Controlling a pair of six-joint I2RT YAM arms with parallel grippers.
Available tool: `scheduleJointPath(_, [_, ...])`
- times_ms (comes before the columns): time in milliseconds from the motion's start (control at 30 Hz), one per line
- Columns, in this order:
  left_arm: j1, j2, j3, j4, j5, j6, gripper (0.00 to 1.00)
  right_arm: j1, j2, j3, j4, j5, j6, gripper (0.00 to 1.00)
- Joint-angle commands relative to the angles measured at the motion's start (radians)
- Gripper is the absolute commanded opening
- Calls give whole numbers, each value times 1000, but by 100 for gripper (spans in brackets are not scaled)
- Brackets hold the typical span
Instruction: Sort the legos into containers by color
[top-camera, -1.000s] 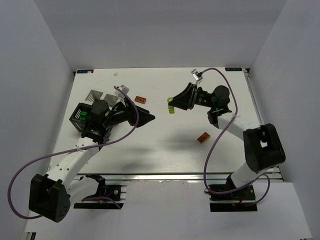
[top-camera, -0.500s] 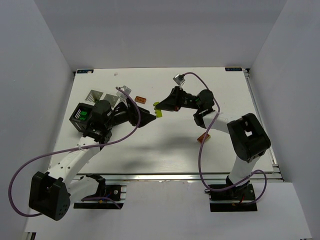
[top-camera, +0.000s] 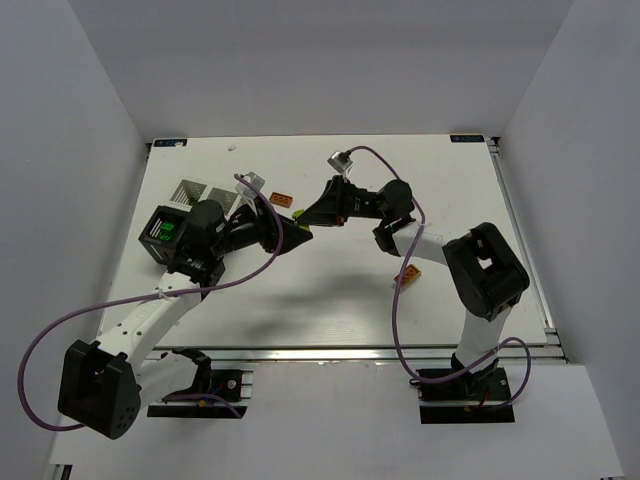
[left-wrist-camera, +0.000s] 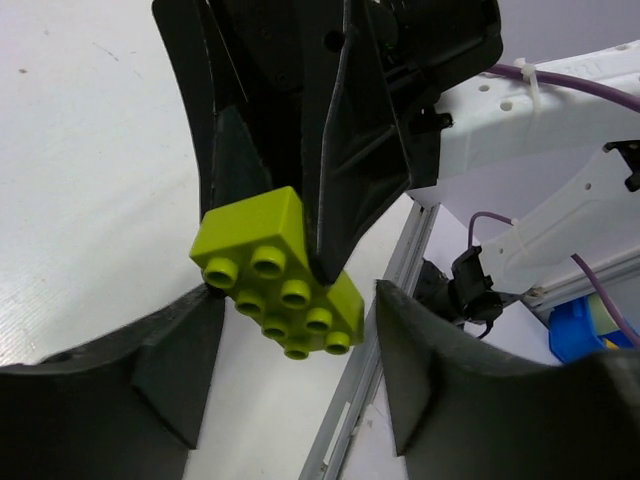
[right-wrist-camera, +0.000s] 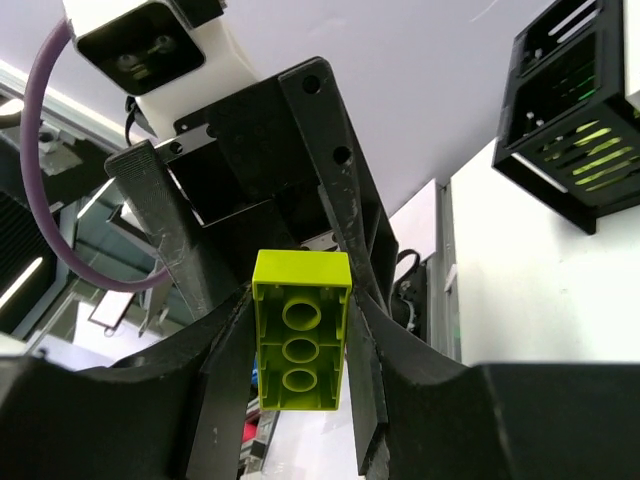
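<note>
Far left of the tabletop (top-camera: 340, 310) is the black container (top-camera: 163, 236), with green bricks (top-camera: 168, 230) showing inside it. Through the slats in the right wrist view there are lime ones in there too. Just behind it sits the white container (top-camera: 190, 191), with a second pale box (top-camera: 224, 200) right beside that, partly under the purple cable.

Next over is the left end effector (left-wrist-camera: 295, 315). Its jaws are apart, one finger on each side of the lime brick (left-wrist-camera: 275, 275). The left finger is right at the brick's corner, and there's a visible gap on the other side, so it's not clamping anything.

The brick itself is pinched in the right end effector (right-wrist-camera: 298, 305), which reaches in from the right and meets the left one tip to tip near the middle of the tabletop. Its fingers are closed on the long sides, with the hollow underside facing its own camera and the studs facing the left wrist camera.

An orange brick (top-camera: 282, 200) lies just behind the two tips. A second orange brick (top-camera: 407, 276) lies further right, in front of the right arm, partly under its purple cable.
</note>
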Motion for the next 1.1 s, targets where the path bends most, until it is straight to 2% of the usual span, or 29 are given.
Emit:
scheduleJointPath(0, [-7,1,-8,30,40,-10,66,9,7,50,294,-11,8,0])
scheduleJointPath(100, [-7,16,3,27,66,-22,52,10,7,59,285,-16,-10,0])
scheduleJointPath(300, [-14,36,15,32,124,-42,38,3,30,99,273,-30,-40,0])
scheduleJointPath(400, [-14,35,17,43,140,-47,26,3,37,112,293,-44,-44,6])
scheduleJointPath(500, [-14,30,24,27,141,-38,19,1,38,115,328,-65,-47,30])
scheduleJointPath(567, [-14,26,35,-2,134,-15,14,-5,31,116,336,-79,-56,59])
scheduleJointPath(600, [-14,24,37,-12,129,-5,13,-7,21,112,333,-83,-73,89])
scheduleJointPath(667, [-14,18,46,-35,120,13,11,-20,5,102,310,-87,-101,89])
scheduleJointPath(700, [-14,16,49,-43,114,19,6,-28,-11,89,269,-87,-137,90])
scheduleJointPath(767, [-14,9,55,-71,92,42,5,-51,-31,72,225,-88,-190,89])
scheduleJointPath(800, [-13,9,58,-78,86,54,5,-60,-51,64,146,-88,-225,89])
scheduleJointPath(933, [1,-1,79,-137,45,99,1,-118,-122,-17,-31,-71,-462,89])
scheduleJointPath(1000, [24,-5,90,-173,-1,113,0,-140,-180,-51,-81,-56,-533,89])
scheduleJointPath(1033, [35,-5,93,-186,-21,126,0,-160,-205,-66,-161,-48,-576,89])
scheduleJointPath(1067, [56,-4,98,-221,-47,134,0,-169,-232,-92,-222,-22,-696,89])
